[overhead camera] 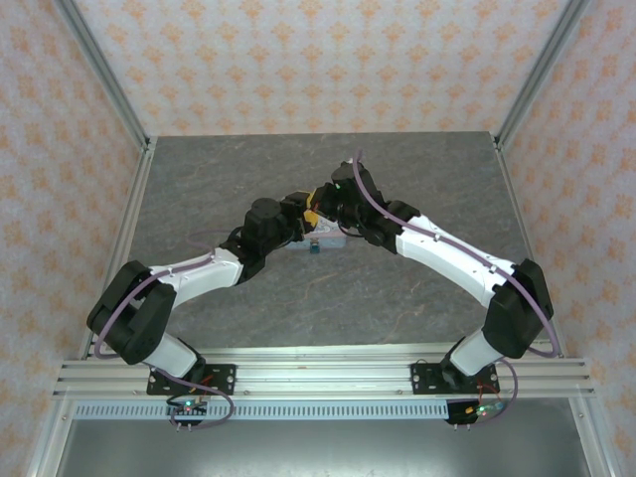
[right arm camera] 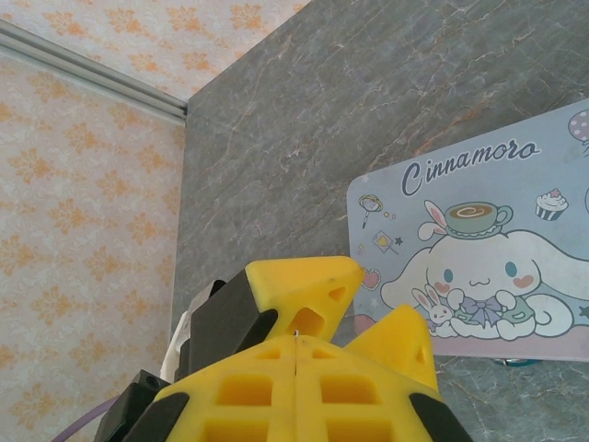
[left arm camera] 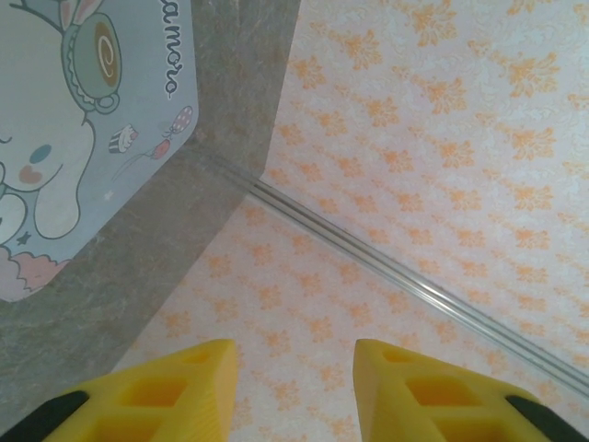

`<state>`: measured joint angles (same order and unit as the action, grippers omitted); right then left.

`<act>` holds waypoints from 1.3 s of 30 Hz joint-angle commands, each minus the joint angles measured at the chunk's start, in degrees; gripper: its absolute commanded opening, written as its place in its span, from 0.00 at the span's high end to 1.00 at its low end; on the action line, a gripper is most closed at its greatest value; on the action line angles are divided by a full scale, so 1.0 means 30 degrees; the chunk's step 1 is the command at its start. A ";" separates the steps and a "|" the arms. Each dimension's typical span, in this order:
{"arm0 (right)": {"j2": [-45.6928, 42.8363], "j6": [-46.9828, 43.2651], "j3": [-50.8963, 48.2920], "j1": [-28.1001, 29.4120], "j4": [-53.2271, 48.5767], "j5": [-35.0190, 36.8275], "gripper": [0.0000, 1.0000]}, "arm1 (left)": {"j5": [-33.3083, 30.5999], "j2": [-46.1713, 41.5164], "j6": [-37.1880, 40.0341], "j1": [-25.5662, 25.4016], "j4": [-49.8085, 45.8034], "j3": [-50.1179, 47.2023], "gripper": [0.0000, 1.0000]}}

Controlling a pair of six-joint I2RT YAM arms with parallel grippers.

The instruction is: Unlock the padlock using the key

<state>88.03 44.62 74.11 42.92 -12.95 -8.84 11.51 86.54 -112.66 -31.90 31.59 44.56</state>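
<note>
right gripper (right arm camera: 294, 345) clenched, whether on the key i cannot tell; left gripper (left arm camera: 293, 368) released. pin the padlock (overhead camera: 314, 249) by the cartoon-printed tin (right arm camera: 479, 258) steady before inserting.

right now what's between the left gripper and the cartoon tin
Bare grey table, seen in the left wrist view: nothing sits between the left gripper and the tin.

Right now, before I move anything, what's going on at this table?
Both arms meet mid-table over the pale blue cartoon-printed tin box. The left gripper is open, nothing between its yellow fingers. The right gripper is shut; whether it pinches the tiny brass key is too small to tell. The small dark teal padlock sits at the tin's near edge, with no gripper on it.
</note>
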 commanded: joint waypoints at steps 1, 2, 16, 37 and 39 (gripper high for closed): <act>-0.0276 0.0186 -0.0306 -0.0096 0.0539 0.0222 1.00 | -0.0488 -0.0050 0.0039 -0.0090 0.0299 0.0500 0.65; -0.0304 0.0160 -0.0328 -0.0096 0.0546 0.0262 1.00 | -0.0524 -0.0089 0.0054 -0.0089 0.0236 0.0464 0.67; -0.0661 0.0086 -0.0678 -0.0126 0.0475 0.0501 1.00 | -0.0807 -0.0547 0.0370 -0.0089 -0.0578 0.0395 0.80; -0.2742 0.0101 -0.2802 -0.0398 0.0296 0.1400 0.64 | -0.1424 -0.1346 0.3582 0.0112 -0.2987 0.0620 1.00; -0.3390 0.0157 -0.3636 -0.0708 0.0251 0.1402 0.59 | -0.1574 -0.1653 0.5145 0.0314 -0.3770 0.0710 1.00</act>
<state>81.43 44.77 65.82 42.09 -12.32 -7.05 9.30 84.33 -105.25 -31.66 24.93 44.62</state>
